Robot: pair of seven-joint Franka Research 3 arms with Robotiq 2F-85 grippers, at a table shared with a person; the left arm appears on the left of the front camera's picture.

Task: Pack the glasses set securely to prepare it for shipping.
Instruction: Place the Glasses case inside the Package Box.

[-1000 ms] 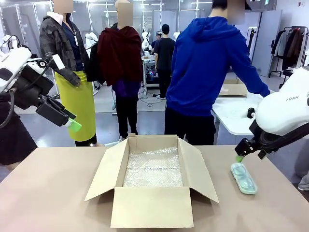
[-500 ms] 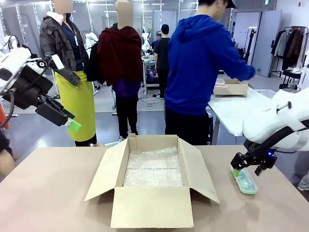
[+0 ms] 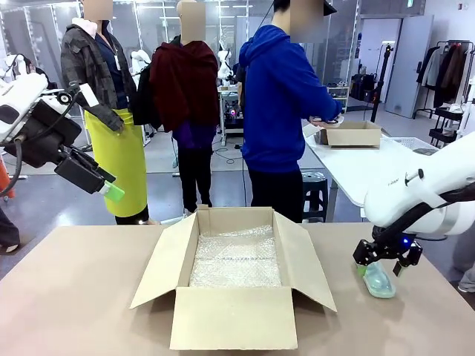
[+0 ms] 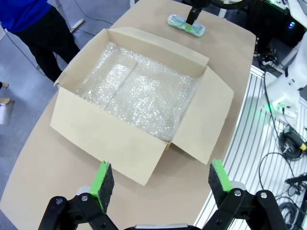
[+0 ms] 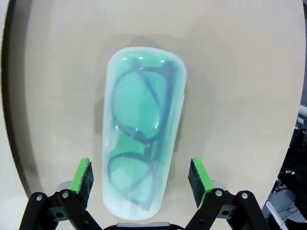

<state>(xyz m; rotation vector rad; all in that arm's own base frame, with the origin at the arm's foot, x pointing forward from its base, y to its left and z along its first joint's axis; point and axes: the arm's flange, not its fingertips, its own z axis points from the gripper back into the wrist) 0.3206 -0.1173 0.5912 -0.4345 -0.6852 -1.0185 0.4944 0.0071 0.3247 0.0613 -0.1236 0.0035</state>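
We see the right gripper (image 5: 141, 168) pointing straight down over the mint-green translucent glasses case (image 5: 144, 120), jaws spread either side, not touching. The case lies flat on the tan table (image 3: 74, 297), 3 o'clock of the open brown cardboard box (image 3: 234, 319). Left gripper (image 3: 111, 190) hangs raised at 9 o'clock, also spread.

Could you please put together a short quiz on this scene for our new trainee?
1. True or false: the right gripper is shut on the mint case.
2. What lines the box? A) bubble wrap B) paper C) foam
3. Fill in: the raised left gripper is ___ (open or shut).
Key: 1 false, its open fingers straddle the case on the table; 2 A; 3 open.
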